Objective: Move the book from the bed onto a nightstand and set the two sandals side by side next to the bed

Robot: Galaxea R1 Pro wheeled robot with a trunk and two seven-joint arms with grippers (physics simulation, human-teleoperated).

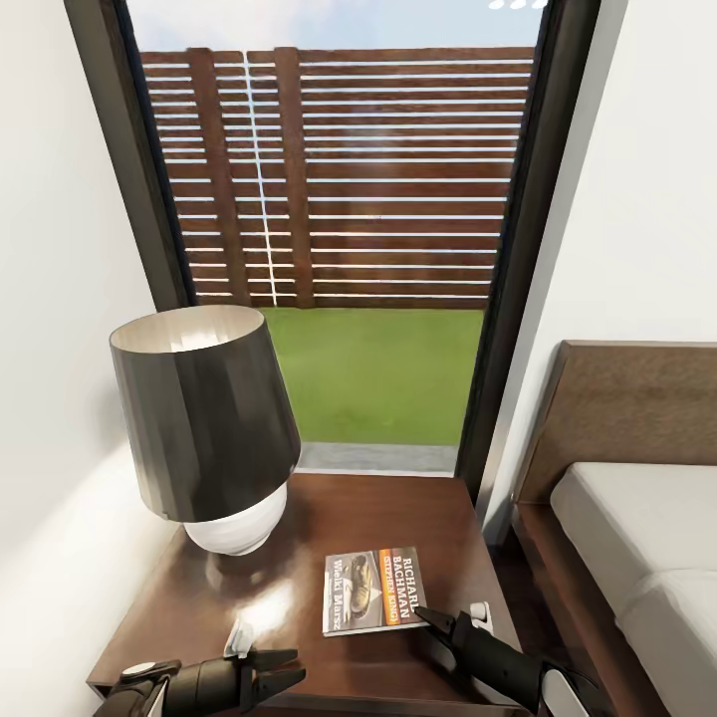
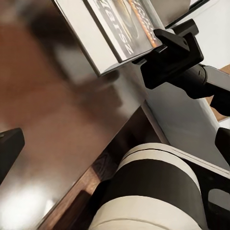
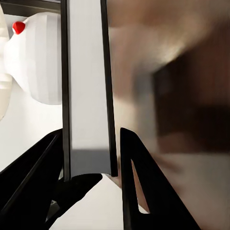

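- Left gripper: black fingers spread apart, holding nothing, low over the nightstand's front edge.
- Lamp: glossy dark tapered shade on a rounded white base, at the nightstand's back left.
- Nightstand: dark-brown glossy wood, reflecting light.
- Book: thin paperback just above the nightstand top, right of centre; cover reads "RICHARD BACHMAN", with an orange band and a dark picture.
- Right gripper: black fingers either side of the book's near corner; the right wrist view shows the book's white page edge between its fingers; whether they press it I cannot tell.
- Bed: brown wooden headboard, plain light-grey mattress, right of the nightstand.
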